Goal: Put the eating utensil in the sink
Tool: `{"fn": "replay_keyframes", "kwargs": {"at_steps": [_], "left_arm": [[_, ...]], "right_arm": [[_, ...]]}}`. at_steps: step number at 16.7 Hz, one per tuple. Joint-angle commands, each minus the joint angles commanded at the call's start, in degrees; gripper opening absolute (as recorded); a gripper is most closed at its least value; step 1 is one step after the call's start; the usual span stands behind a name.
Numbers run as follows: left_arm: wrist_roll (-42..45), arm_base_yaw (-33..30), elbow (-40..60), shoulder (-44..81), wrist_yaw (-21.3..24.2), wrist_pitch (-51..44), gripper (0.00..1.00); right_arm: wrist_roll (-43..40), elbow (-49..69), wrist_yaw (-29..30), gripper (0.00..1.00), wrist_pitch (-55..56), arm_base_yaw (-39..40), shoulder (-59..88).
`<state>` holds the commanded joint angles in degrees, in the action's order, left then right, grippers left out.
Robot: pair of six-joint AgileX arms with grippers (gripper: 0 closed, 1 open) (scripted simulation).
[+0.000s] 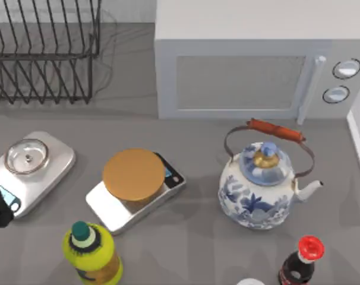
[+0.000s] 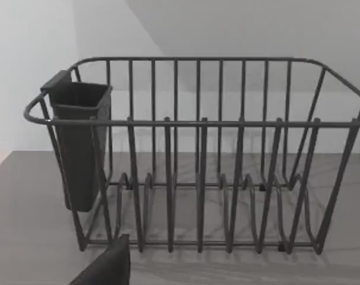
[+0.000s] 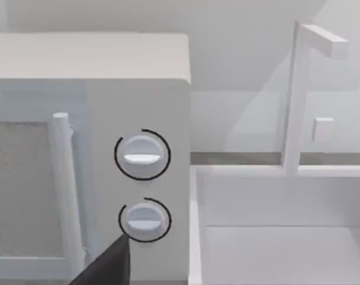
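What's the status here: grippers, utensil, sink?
Left gripper faces dish rack. Right gripper faces microwave, sink beside. No eating utensil in view.

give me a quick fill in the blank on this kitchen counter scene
1. The blue-and-white porcelain teapot stands in front of the white ____.
2. The round orange-brown disc rests on a silver kitchen ____.
3. The dark wire dish rack carries a dark cutlery ____ on one end.
4. The yellow bottle has a ____ cap.

Missing words: microwave; scale; holder; green

scales [image 1: 31, 172] 2 | bottles [image 1: 92, 254] 2, maybe 3 | kettle [image 1: 260, 189] 1 | microwave [image 1: 245, 59] 1 | rack [image 1: 43, 53] 1 | sink [image 3: 281, 237] 1
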<state>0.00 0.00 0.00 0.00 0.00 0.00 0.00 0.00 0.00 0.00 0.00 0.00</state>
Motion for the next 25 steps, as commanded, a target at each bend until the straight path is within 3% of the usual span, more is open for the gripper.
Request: {"fn": "replay_keyframes", "kwargs": {"at_steps": [7,18,25], "left_arm": [[0.0,0.0,0.0,0.0,0.0,0.0,1.0],[0.0,0.0,0.0,0.0,0.0,0.0,1.0],[0.0,0.0,0.0,0.0,0.0,0.0,1.0]], "right_arm": [[1.75,7.34,0.04,1.0,-8.45,-2.05,9.3],[9.69,38.06,-0.26,1.0,-47.67,-10.63,61.36],[12.24,49.04,-0.11,1.0,-60.54,-13.57,77.96]]}}
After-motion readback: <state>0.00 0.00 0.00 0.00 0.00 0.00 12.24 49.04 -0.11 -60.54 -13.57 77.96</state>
